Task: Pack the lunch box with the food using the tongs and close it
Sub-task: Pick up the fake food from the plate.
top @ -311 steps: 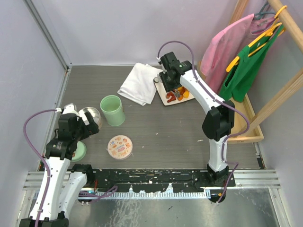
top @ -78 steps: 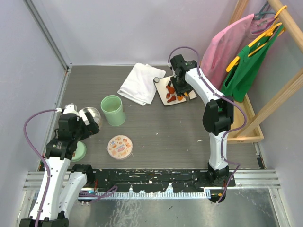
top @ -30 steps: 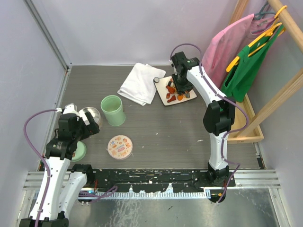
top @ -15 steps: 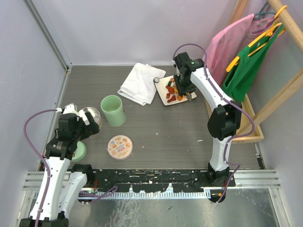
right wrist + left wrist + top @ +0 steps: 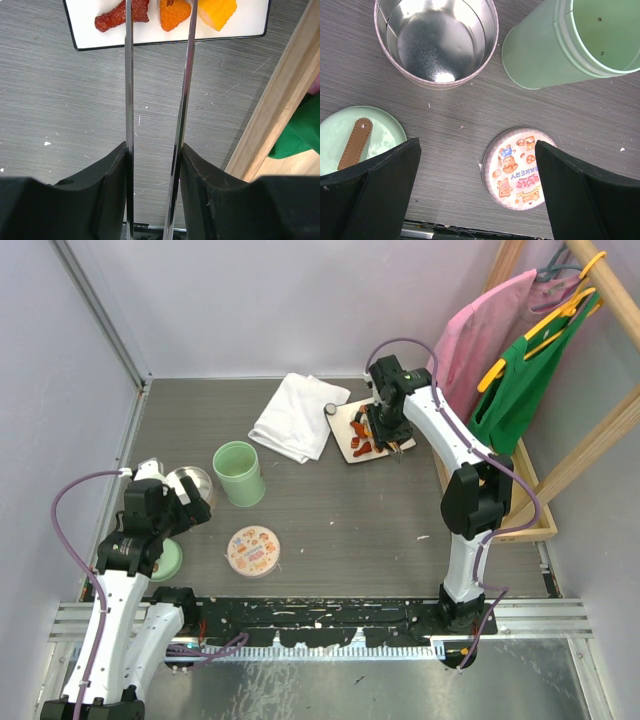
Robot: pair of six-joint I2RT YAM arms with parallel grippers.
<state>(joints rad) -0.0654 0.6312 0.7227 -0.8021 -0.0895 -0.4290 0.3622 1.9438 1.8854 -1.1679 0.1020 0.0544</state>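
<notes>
The right gripper [image 5: 152, 165] clamps the tongs [image 5: 129, 75], whose arms reach over the white plate [image 5: 150, 36] edge, straddling an orange piece of food [image 5: 172, 12]; the left gripper [image 5: 477, 165] gapes wide, well away from that plate

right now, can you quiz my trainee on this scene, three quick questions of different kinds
1. Which gripper holds the tongs?
2. True or false: the steel bowl is empty.
3. The food lies: A on the white plate; B in the steel bowl; C in the mint-green container.

Key: 1 the right gripper; 2 true; 3 A.
</notes>
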